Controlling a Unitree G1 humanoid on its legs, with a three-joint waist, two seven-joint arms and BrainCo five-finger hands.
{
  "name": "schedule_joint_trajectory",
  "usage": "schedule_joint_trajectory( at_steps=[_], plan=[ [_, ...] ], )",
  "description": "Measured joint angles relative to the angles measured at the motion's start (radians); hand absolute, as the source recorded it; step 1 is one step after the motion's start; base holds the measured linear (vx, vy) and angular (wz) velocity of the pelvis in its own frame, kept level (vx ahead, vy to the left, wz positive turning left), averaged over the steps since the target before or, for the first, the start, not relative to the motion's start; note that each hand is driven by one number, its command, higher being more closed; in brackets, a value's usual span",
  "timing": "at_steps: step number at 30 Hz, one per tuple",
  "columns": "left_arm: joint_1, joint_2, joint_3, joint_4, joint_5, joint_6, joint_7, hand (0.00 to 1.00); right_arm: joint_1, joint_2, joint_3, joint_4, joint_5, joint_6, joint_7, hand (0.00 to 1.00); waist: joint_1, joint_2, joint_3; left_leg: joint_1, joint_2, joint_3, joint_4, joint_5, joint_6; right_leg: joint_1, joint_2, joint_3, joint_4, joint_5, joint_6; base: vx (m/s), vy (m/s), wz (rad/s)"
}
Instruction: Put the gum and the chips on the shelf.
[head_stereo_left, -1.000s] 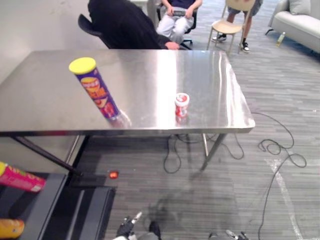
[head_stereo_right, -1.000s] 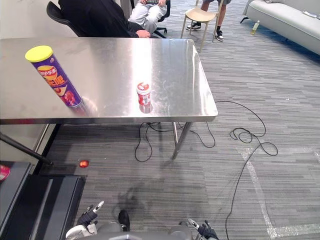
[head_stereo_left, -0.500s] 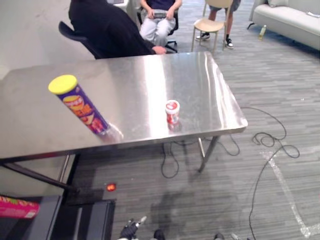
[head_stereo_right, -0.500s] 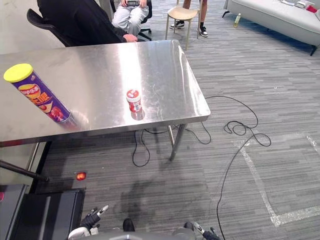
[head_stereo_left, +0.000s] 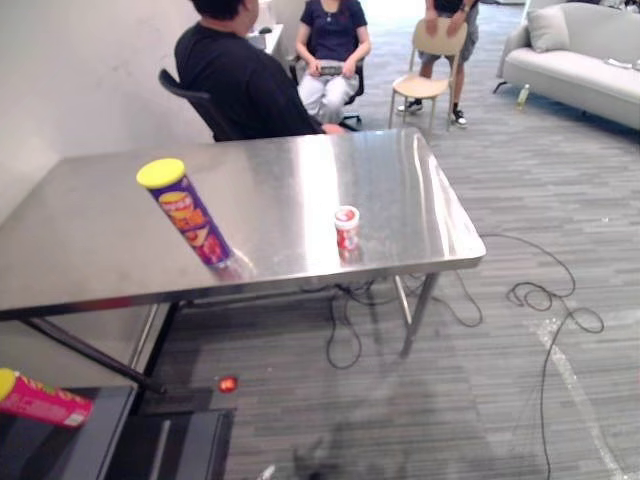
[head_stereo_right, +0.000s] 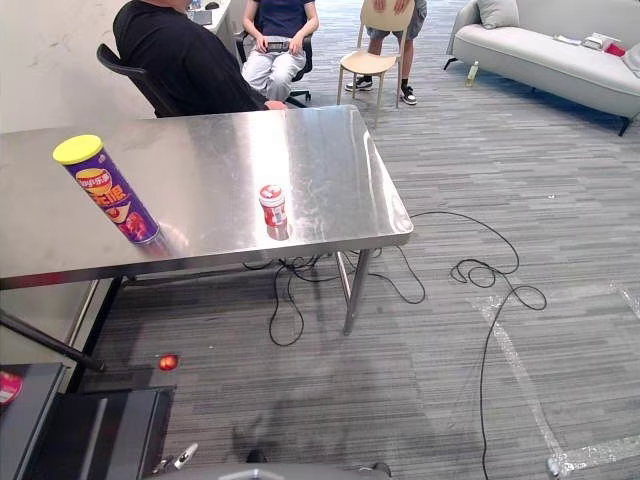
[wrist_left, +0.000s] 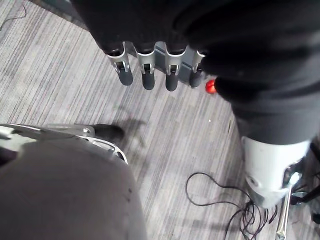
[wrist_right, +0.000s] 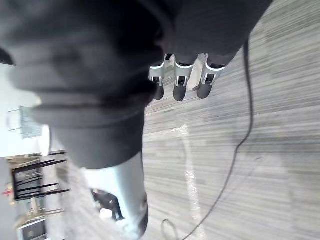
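Observation:
A purple chips can (head_stereo_left: 190, 215) with a yellow lid stands on the steel table (head_stereo_left: 90, 240), towards its near left. The gum, a small red and white tub (head_stereo_left: 346, 227), stands upright near the table's front right edge. A dark shelf (head_stereo_left: 110, 445) is low at the left, below the table's front edge. My left hand (wrist_left: 149, 75) hangs over the carpet with straight fingers, holding nothing. My right hand (wrist_right: 180, 85) hangs over the floor the same way, open and holding nothing. Both hands are far from the table.
A pink can (head_stereo_left: 40, 398) lies on the shelf. A person in black (head_stereo_left: 245, 85) sits at the table's far side, and another person (head_stereo_left: 330, 40) sits behind. A beige chair (head_stereo_left: 435, 50), a sofa (head_stereo_left: 575, 70), floor cables (head_stereo_left: 540, 295) and a small round red object (head_stereo_left: 228, 384) are nearby.
The whole picture has shifted: the camera has lifted and shows more of the room. The chips can and the gum stand where they were on the table.

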Motion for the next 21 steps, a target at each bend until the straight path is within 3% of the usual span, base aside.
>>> schedule_joint_trajectory(
  at_steps=[5, 10, 16, 21],
  plan=[
    [0.006, 0.001, -0.003, -0.001, -0.007, -0.002, 0.019, 0.0, -0.03, -0.022, 0.165, -0.387, -0.033, -0.042, -0.111, 0.0, 0.004, -0.003, -0.016, 0.001, 0.001, 0.001, 0.0, 0.0, 0.001, -0.006, 0.002, 0.008, 0.003, -0.003, -0.006, 0.03, -0.009, -0.04],
    [0.017, 0.0, -0.025, -0.024, -0.009, -0.002, 0.026, 0.0, -0.084, -0.04, 0.241, -0.55, -0.137, -0.062, -0.193, 0.0, 0.007, 0.005, -0.023, 0.002, 0.001, -0.001, 0.0, -0.001, -0.001, -0.005, 0.003, 0.006, 0.004, -0.008, -0.015, 0.05, -0.013, 0.01],
    [0.018, 0.0, -0.063, -0.043, -0.007, -0.002, 0.026, 0.0, -0.078, -0.026, 0.428, -0.888, -0.326, -0.062, -0.186, 0.0, 0.016, 0.017, -0.03, 0.002, 0.001, -0.007, 0.0, -0.003, -0.004, -0.003, 0.005, 0.002, 0.004, -0.007, -0.013, 0.02, -0.012, 0.01],
    [0.03, 0.001, -0.072, -0.062, -0.007, -0.001, 0.026, 0.0, -0.053, 0.036, 0.51, -1.047, -0.381, -0.063, -0.142, 0.0, 0.016, 0.018, -0.031, 0.002, 0.001, -0.014, 0.001, -0.003, -0.004, -0.002, 0.005, 0.0, 0.004, -0.007, -0.013, 0.0, -0.003, 0.01]
  ],
)
